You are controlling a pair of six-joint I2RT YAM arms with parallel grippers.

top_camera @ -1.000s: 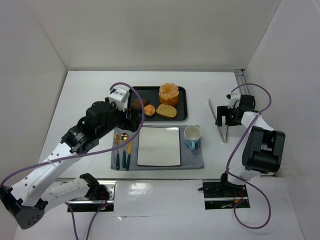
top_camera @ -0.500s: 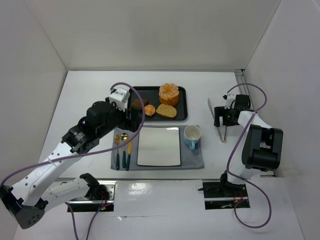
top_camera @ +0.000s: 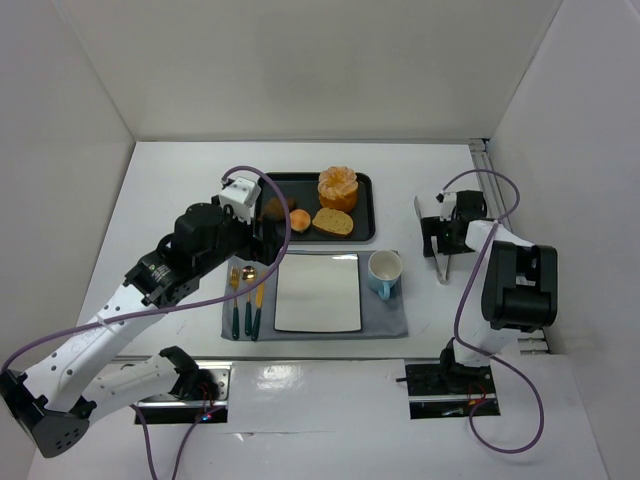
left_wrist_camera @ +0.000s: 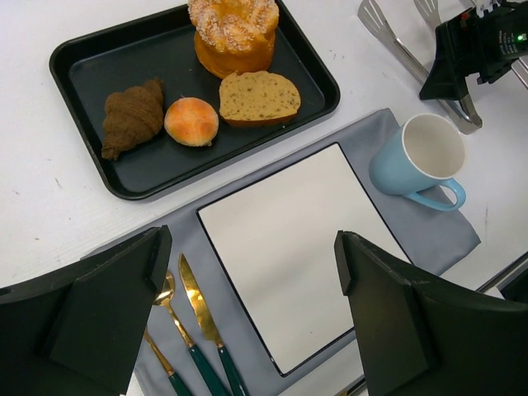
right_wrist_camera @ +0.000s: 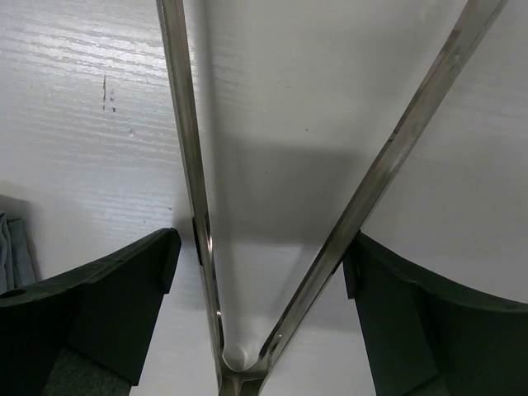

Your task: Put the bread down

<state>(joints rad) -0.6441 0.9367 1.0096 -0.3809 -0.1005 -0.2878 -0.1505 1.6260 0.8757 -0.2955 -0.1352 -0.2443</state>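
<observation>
On the black tray (top_camera: 296, 190) at the far middle of the table, the bread (top_camera: 333, 221) lies flat in the tray's 4 o'clock part, its straighter crust side toward the near rim. In the left wrist view the slice (left_wrist_camera: 259, 96) shows a speckled crumb and a darker edge. A tall ridged orange bun (top_camera: 338, 187) stands just beside it at 12 o'clock, a small round bun (top_camera: 299, 219) sits just beside it at 9 o'clock, and a dark croissant (top_camera: 273, 208) lies beyond that, farther toward 9 o'clock.

At 6 o'clock from the tray a grey placemat (top_camera: 388, 320) carries a white square plate (top_camera: 318, 292). A light blue mug (top_camera: 384, 272) stands at the plate's 3 o'clock, and gold-headed, green-handled cutlery (top_camera: 246, 296) lies at its 9 o'clock.

The left gripper (left_wrist_camera: 252, 330) hangs above the tray's near left corner with its jaws spread wide and nothing between them, well apart from the bread.

Metal tongs (top_camera: 443, 252) lie on the bare table at the mug's 3 o'clock. The right gripper (right_wrist_camera: 260, 318) is low over them, jaws parted, one finger (right_wrist_camera: 91, 305) outside each arm near the hinge. Whether the fingers touch the metal cannot be told.
</observation>
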